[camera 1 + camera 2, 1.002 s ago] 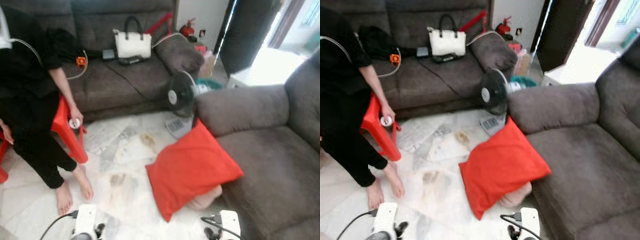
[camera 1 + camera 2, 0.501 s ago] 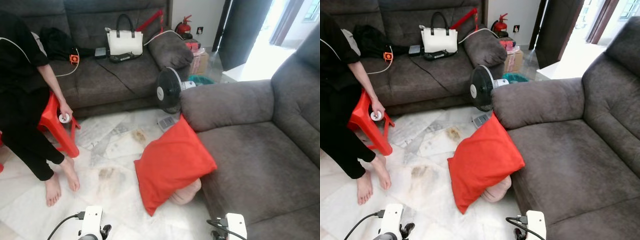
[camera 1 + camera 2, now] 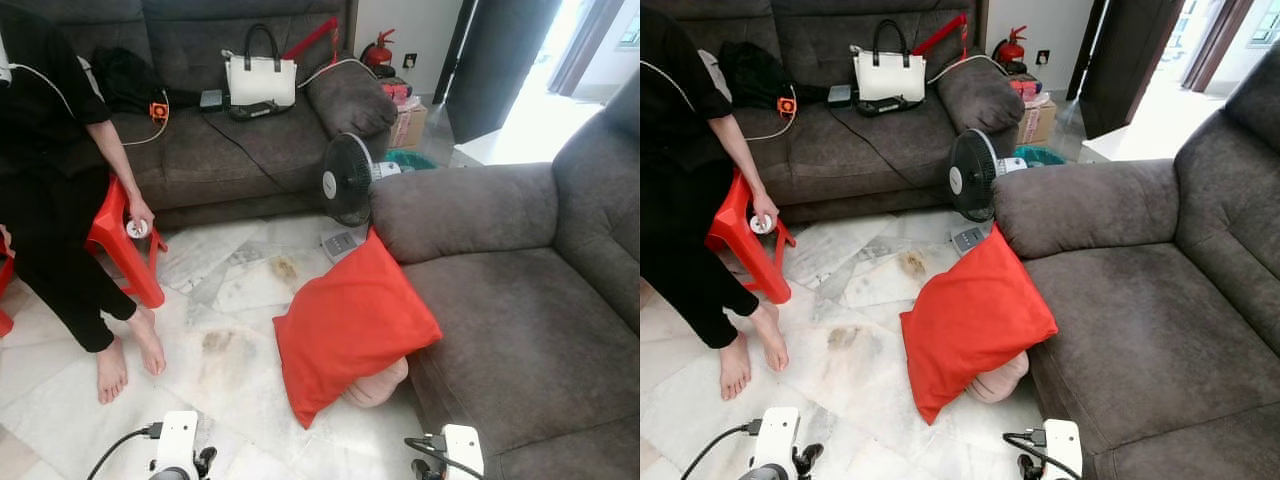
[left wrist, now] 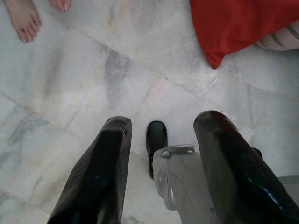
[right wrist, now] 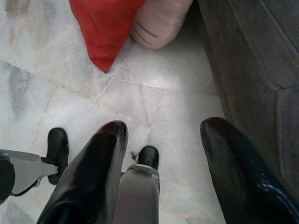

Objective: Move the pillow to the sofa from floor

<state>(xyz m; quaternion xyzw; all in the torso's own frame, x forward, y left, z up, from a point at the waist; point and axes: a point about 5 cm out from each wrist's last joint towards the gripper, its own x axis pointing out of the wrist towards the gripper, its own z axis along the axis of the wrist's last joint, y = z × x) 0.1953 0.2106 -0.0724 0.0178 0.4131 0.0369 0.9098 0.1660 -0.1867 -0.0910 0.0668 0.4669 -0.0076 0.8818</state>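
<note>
A red pillow (image 3: 350,325) stands tilted on the marble floor, leaning against the front of the grey sofa (image 3: 520,330) on my right. A pale pink striped pillow (image 3: 378,385) lies under its lower edge, partly hidden. Both arms hang low at the bottom of the eye views, short of the pillows. My left gripper (image 4: 161,133) is open over bare floor, with the red pillow's corner (image 4: 224,32) ahead of it. My right gripper (image 5: 161,135) is open too, with the red corner (image 5: 105,28) and pink pillow (image 5: 161,23) ahead and the sofa front (image 5: 252,70) beside it.
A standing fan (image 3: 348,185) sits on the floor by the sofa's armrest. A person (image 3: 50,190) sits barefoot at the left beside a red stool (image 3: 125,245). A second grey sofa (image 3: 230,140) at the back carries a white handbag (image 3: 262,78) and cables.
The whole picture shifted, so the camera moved: it swung right, then back left a little. The pillows stay as they were, but both grippers moved.
</note>
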